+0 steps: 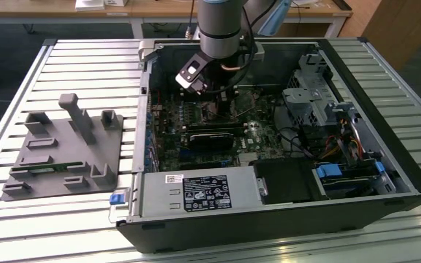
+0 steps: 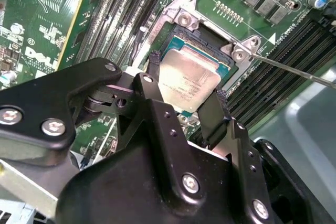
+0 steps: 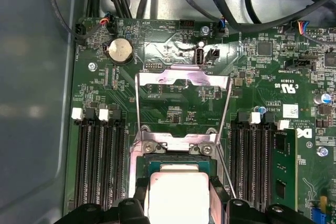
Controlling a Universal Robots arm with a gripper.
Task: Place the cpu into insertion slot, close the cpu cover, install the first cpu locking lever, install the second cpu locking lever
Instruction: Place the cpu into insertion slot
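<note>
The cpu (image 2: 191, 72), a flat square chip with a dull metal top, sits within the rim of the insertion slot (image 2: 185, 18). My gripper (image 2: 189, 77) straddles it, one black finger (image 2: 155, 72) against each opposite side, shut on it. The first wrist view shows the cpu (image 3: 178, 195) between the same fingers (image 3: 140, 195) at the insertion slot (image 3: 173, 148). The cpu cover (image 3: 184, 74), a silvery frame, stands flipped open beyond the slot. Two thin locking levers (image 3: 137, 108) (image 3: 227, 114) stand raised beside it. In the exterior view my gripper (image 1: 212, 104) reaches down inside the case.
The open computer case (image 1: 269, 224) lies on a slatted table (image 1: 86, 60). Memory slots (image 3: 97, 166) (image 3: 257, 161) flank the socket. A long black card (image 1: 214, 134) lies close in front of the arm. A drive cage (image 1: 313, 98) and cables stand at the exterior view's right, and a grey fixture (image 1: 64, 148) at its left.
</note>
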